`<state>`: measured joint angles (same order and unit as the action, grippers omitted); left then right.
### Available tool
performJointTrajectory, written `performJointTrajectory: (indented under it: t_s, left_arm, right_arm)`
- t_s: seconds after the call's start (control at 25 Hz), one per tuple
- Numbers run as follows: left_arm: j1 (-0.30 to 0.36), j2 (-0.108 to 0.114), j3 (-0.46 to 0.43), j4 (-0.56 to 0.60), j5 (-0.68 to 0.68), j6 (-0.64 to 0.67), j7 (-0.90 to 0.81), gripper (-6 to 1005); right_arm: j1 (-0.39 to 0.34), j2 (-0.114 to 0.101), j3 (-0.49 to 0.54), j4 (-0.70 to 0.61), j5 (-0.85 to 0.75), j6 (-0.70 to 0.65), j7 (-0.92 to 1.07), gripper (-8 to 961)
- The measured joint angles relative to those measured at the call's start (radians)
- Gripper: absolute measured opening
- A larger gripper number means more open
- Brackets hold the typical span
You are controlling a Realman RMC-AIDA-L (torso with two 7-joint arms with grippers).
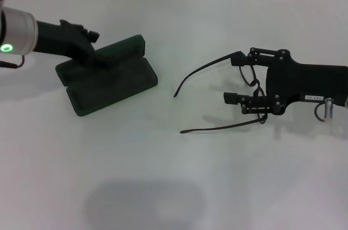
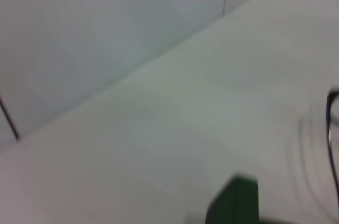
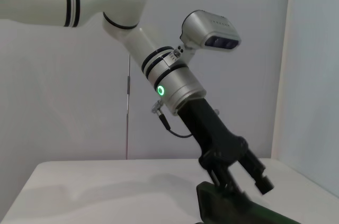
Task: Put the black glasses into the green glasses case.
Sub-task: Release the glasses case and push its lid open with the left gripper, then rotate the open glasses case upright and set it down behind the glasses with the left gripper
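The black glasses (image 1: 247,86) lie on the white table (image 1: 217,186) at about three o'clock from the green glasses case (image 1: 106,80), temple arms pointing towards it. The right gripper (image 1: 236,78) has its fingers spread wide above the frame front. The left gripper (image 1: 95,56) presses on the open case's lid; its fingers are spread wide.

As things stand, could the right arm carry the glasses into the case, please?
Probably yes: the green glasses case lies open, bare table between it and the black glasses. The left gripper at the lid may crowd it.
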<state>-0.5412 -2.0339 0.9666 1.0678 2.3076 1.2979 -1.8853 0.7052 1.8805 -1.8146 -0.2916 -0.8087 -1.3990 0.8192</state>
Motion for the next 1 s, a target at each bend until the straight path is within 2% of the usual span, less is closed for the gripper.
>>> performJointTrajectory:
  t_s: [0.04,0.2,0.68,1.0]
  left_arm:
    - [-0.004,-0.015,0.002,0.012,0.047,-0.001,-0.01,845]
    - [-0.022,-0.051,0.014,0.027,0.167,-0.002,-0.026,844]
    - [-0.032,-0.052,0.018,0.028,0.165,-0.034,-0.029,776]
    - [-0.033,-0.05,0.032,0.026,0.184,-0.059,-0.025,444]
  right_arm:
    - [0.0,-0.001,0.0,0.0,0.0,0.0,0.0,763]
    - [0.005,0.001,0.0,-0.005,-0.001,0.0,0.0,761]
    - [0.003,0.005,-0.003,-0.008,-0.014,-0.008,0.0,755]
    - [0.0,0.038,0.0,-0.068,-0.182,-0.026,0.007,752]
